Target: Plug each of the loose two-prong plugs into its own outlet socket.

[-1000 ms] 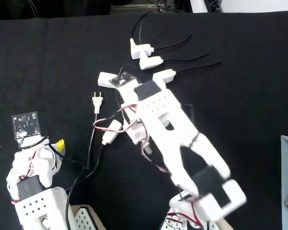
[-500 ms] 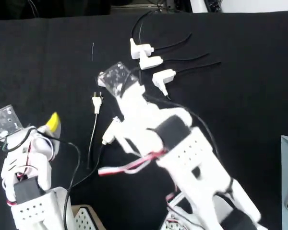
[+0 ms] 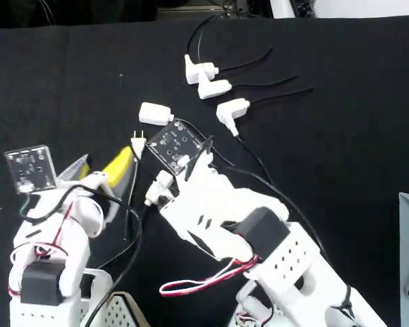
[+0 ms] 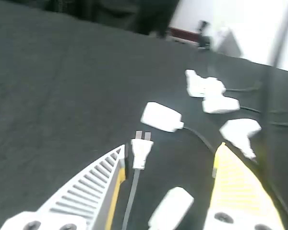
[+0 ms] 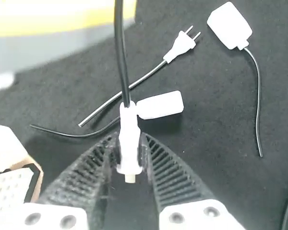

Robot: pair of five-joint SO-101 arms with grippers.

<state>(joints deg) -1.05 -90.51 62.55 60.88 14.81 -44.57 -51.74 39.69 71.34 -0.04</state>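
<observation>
Clearly, by my reading, the job is at its picking-up stage. The right tool (image 5: 129, 143) is clamped narrow on a white plug (image 5: 128, 122), gripping its body across the sides. The plug's black cord (image 5: 119, 48) runs away from the tool, and I cannot tell which way the prongs face. The left tool (image 4: 172, 153) stands wide open well above a loose two-prong plug (image 4: 139, 152) that lies flat on the bench (image 4: 62, 86). That plug sits clear of both the grey side of the tool and the yellow side. Just beyond its prongs, and apart from them, lies a white socket block (image 4: 161, 116). A second white block (image 5: 159, 104) lies just beside the held plug. Three more white pieces (image 3: 215, 87) with black cords lie well apart at the far side.

Next, I judge, the left tool must centre over the loose plug and close on its body, not its thin cord, leaving the prongs free. The prongs then need lining up squarely with the socket block, which may slide on the bench unless steadied.
</observation>
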